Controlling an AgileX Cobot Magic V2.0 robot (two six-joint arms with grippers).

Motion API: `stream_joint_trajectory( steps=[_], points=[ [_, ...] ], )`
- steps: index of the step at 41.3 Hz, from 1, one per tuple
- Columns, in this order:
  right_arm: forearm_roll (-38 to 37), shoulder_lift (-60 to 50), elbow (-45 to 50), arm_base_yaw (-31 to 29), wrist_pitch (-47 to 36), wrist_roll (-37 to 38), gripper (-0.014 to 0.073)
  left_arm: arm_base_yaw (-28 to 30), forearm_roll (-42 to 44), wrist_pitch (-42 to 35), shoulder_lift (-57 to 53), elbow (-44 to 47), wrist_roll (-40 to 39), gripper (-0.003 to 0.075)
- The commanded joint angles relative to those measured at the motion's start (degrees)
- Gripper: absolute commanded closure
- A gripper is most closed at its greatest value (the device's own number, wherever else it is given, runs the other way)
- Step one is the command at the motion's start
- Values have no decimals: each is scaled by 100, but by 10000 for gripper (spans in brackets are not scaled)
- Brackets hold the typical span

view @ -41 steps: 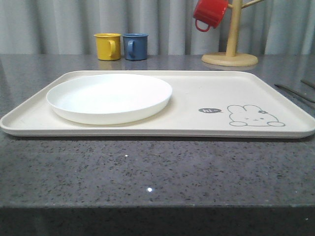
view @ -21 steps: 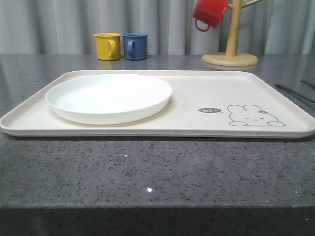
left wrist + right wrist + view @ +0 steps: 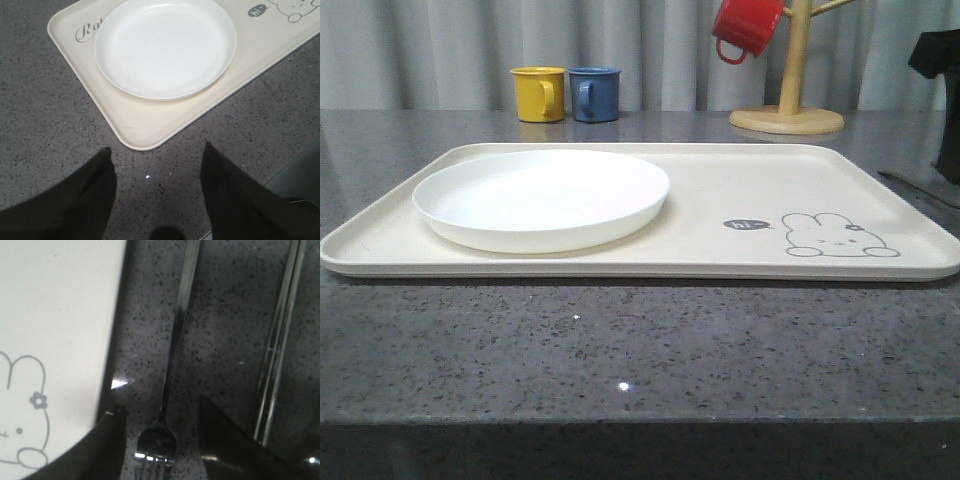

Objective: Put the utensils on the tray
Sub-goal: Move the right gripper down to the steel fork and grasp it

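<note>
The cream tray [image 3: 720, 190] with a grey rabbit drawing lies across the counter. Two of the utensils lie on the counter just off its right end: a silver fork [image 3: 172, 355] beside the tray's edge [image 3: 55, 315] and a pair of chopsticks [image 3: 277, 340] further out. My right gripper [image 3: 160, 407] hangs open low over the fork, one finger on each side of its neck and tines. It shows as a dark shape [image 3: 950, 150] at the right edge of the front view, above the fork handle [image 3: 910, 183]. My left gripper [image 3: 156, 149] is open and empty over bare counter by the tray's near-left corner [image 3: 150, 120].
A round white plate [image 3: 542, 195] takes up the tray's left half. At the back stand a yellow mug [image 3: 539, 94], a blue mug [image 3: 594, 94] and a wooden mug tree [image 3: 788, 110] holding a red mug [image 3: 747, 27]. The counter's front edge is near.
My right arm has come into the front view at the right edge, down over the utensils. The tray, plate and mugs have not moved.
</note>
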Motion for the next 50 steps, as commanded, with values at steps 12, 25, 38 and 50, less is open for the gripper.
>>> stream_joint_trajectory(
  steps=[12, 25, 38, 50],
  points=[
    [-59, 590, -624, -1, -124, -67, 263, -39, 17, -386, -20, -151, -56, 353],
    [-59, 710, -624, -1, 2, -67, 507, -39, 17, -386, -20, -151, -56, 353],
    [-81, 397, -630, -1, 113, -67, 548, -39, 17, -386, -20, -151, -56, 353],
    [109, -186, -635, 167, 237, -67, 548, -39, 17, -397, -20, -151, -56, 353]
  ],
)
